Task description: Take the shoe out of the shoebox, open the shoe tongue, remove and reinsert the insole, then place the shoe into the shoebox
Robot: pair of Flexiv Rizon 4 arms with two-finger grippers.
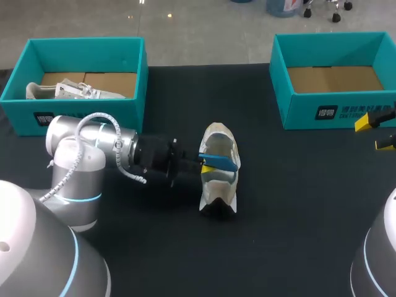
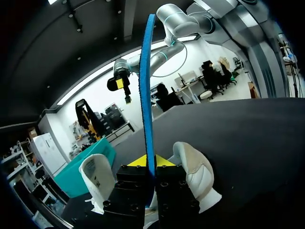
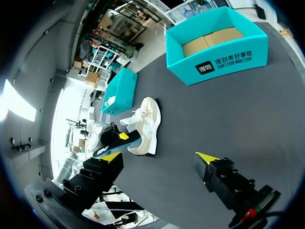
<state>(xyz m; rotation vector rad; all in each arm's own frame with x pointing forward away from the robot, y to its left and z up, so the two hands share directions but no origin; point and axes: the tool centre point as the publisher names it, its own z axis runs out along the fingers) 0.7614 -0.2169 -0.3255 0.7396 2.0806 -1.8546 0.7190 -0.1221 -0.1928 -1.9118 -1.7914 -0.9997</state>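
Left pincer [image 1: 199, 164] is clamping the blue insole [image 1: 220, 163] just over the shoe [image 1: 218, 185]. Shoe is lying mid-desk [image 1: 297, 204], long axis running near-to-far, toe end hard to call. Right pincer [image 1: 377, 133] is sitting wide open, cut off at the edge.

Left wrist view: insole [image 2: 145, 86] is standing edge-on between the fingers, pincer body hiding the shoe's [image 2: 196, 174] middle.

Right wrist view: Right pincer [image 3: 158, 156] is gaping, shoe [image 3: 147, 125] lying ahead of it.

The silver left arm [image 1: 93, 133] and left gripper [image 1: 203, 164], clamped on a thin blue insole [image 1: 221, 163], block the left side and opening of the pale white sneaker [image 1: 218, 189]. Wide black tabletop [image 1: 297, 198] lies between the sneaker and the tall-walled teal cardboard box [image 1: 337, 112] far right, leaving that side approachable.
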